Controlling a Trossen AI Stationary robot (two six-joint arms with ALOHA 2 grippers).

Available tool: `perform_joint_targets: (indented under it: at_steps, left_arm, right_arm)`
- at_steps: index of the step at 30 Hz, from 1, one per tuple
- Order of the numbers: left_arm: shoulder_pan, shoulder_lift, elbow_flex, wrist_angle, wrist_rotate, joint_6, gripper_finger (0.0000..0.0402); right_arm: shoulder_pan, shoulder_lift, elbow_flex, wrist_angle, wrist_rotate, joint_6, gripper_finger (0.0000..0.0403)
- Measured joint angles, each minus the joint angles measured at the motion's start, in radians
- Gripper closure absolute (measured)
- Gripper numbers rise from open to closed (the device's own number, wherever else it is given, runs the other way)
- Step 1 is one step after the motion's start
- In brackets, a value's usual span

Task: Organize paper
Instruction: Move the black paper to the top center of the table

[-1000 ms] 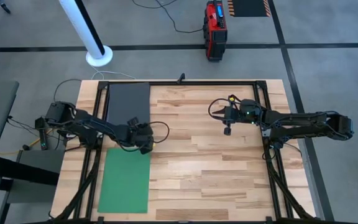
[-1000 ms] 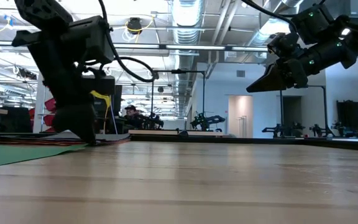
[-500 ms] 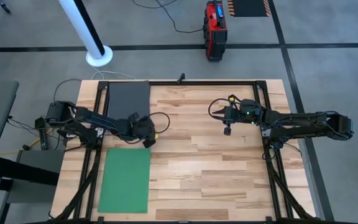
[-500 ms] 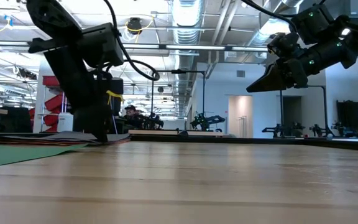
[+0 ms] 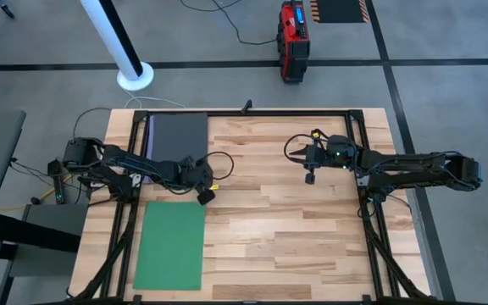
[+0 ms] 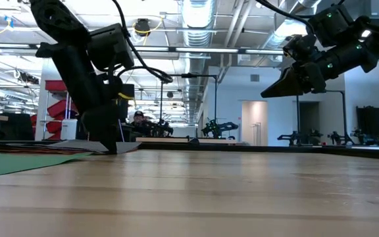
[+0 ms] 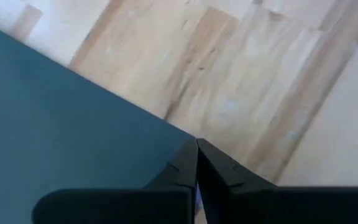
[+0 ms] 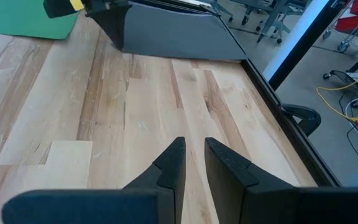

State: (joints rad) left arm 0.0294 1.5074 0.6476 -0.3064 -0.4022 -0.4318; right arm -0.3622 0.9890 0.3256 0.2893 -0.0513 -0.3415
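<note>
A dark grey paper (image 5: 179,140) lies at the table's far left on top of a purple sheet, of which only a strip (image 5: 149,144) shows along its left side. A green paper (image 5: 172,246) lies flat nearer the front. My left gripper (image 5: 203,193) is shut at the grey sheet's near right corner. It shows in the low view (image 6: 110,146) and in its own wrist view (image 7: 196,149). My right gripper (image 5: 310,176) hangs above the bare table's middle right, its fingers (image 8: 192,152) a little open and holding nothing. My left gripper pinches the dark grey paper's near right corner (image 7: 182,142) between its two shut fingers, only at the very corner. The fingers come from above, pointing down. That corner (image 6: 125,146) is raised slightly off the table, and the rest of the sheet lies on the stack.
A black frame rail (image 5: 252,111) runs along the table's far edge and down both sides. Bare wood (image 5: 278,237) fills the middle and front right. A white post base (image 5: 134,76) and a red case (image 5: 292,38) stand on the floor beyond.
My left gripper has moved a little toward the table's far and right edges, staying shut. The dark grey paper has slid slightly to the right with it, uncovering a purple strip along its left side.
</note>
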Motion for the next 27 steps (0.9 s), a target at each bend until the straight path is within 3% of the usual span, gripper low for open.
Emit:
perform_joint_targets:
  at_steps: [10, 27]
  left_arm:
    - [-0.053, 0.0, 0.0, 0.18, 0.168, -0.059, 0.0401]
    - [-0.13, 0.0, 0.0, 0.502, 0.299, -0.105, 0.0401]
  right_arm:
    - [0.0, 0.0, 0.0, 0.0, 0.0, 0.0, 0.0344]
    - [0.0, 0.0, 0.0, 0.0, 0.0, 0.0, 0.0344]
